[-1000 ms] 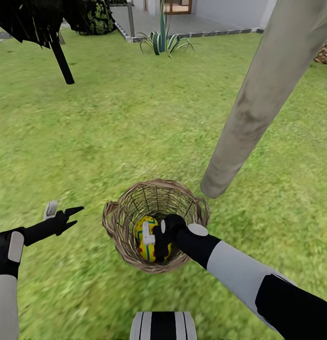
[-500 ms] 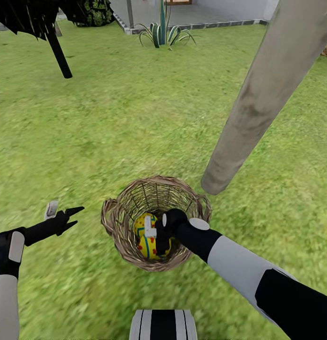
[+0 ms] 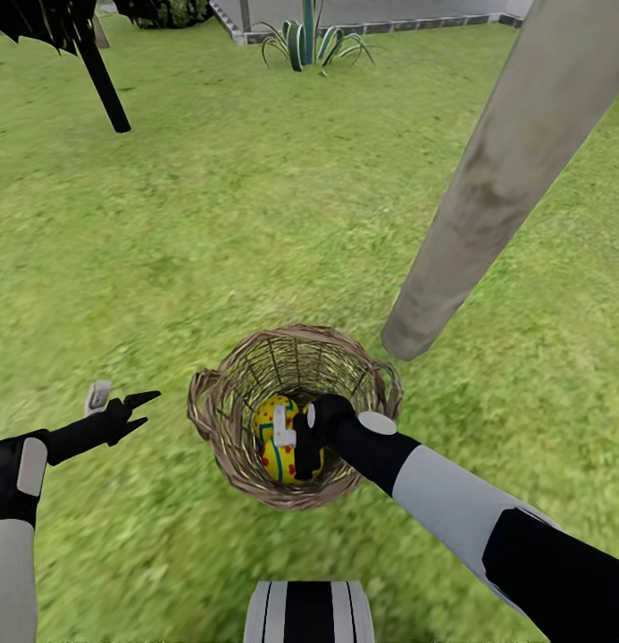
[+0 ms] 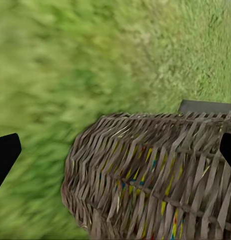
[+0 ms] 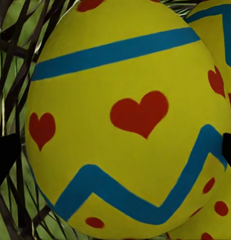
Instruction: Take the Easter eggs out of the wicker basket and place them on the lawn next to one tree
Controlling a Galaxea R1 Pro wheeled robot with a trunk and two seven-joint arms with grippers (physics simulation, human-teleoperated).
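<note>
a: where's the right gripper point(image 3: 296, 446)?
b: down inside the wicker basket point(image 3: 221, 420) on the lawn point(image 3: 211, 232), fingers spread around a yellow egg point(image 5: 125, 120).
a: left gripper point(image 3: 121, 406)?
b: spread, beside the basket.

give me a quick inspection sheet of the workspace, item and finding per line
surface: lawn, short mottled green grass, sharp near the basket, blurred toward the near edge.
job's things: wicker basket upright on the grass by the foot of the pale tree; Easter eggs inside it, two or more in the right wrist view, exact count unclear.
clutter: nothing seen.
grippers: right claw down inside the basket with the front egg between its fingertips, contact cannot be told; left claw open, above the grass to the left of the basket.
cables: nothing seen.
surroundings: black-trunked tree far left; spiky striped plant by a paved edge at the back.
</note>
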